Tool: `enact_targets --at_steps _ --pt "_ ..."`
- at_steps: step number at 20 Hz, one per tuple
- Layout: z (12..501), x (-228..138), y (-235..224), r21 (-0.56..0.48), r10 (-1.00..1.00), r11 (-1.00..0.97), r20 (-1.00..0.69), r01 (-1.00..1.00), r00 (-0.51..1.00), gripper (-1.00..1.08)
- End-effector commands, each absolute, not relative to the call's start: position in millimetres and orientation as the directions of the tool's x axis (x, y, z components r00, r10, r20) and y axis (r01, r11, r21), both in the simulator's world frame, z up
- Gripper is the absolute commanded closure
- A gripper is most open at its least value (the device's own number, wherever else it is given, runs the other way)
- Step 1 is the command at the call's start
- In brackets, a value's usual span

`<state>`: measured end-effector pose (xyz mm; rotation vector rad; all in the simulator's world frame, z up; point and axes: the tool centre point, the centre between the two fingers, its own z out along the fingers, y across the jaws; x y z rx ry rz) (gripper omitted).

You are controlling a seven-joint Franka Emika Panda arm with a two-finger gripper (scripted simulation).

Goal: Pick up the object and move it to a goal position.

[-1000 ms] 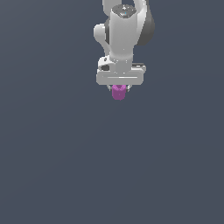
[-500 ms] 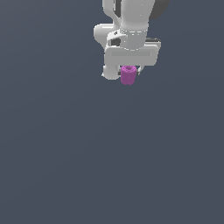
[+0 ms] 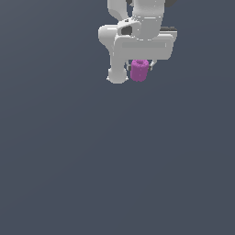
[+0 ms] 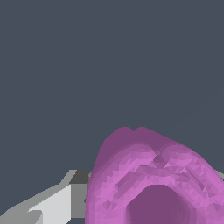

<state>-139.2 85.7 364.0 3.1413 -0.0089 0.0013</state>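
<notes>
Because the white gripper [image 3: 139, 68] at the top centre of the exterior view is far wider than its load, I judge a jolt in transit could loosen it. Its jaws are clamped on the small magenta object [image 3: 139, 70], which fills the wrist view's lower right and could twist free.

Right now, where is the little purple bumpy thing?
In the exterior view the purple bumpy piece sits near the top, a bit toward that view's right, held in the white pincer and hanging just below the robot's hand.
</notes>
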Motion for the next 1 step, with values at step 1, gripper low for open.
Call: enact_targets --at_steps 1 --pt "365.3 -138.9 86.5 0.000 -0.006 -1.000 0.000 -0.006 1.000 1.08"
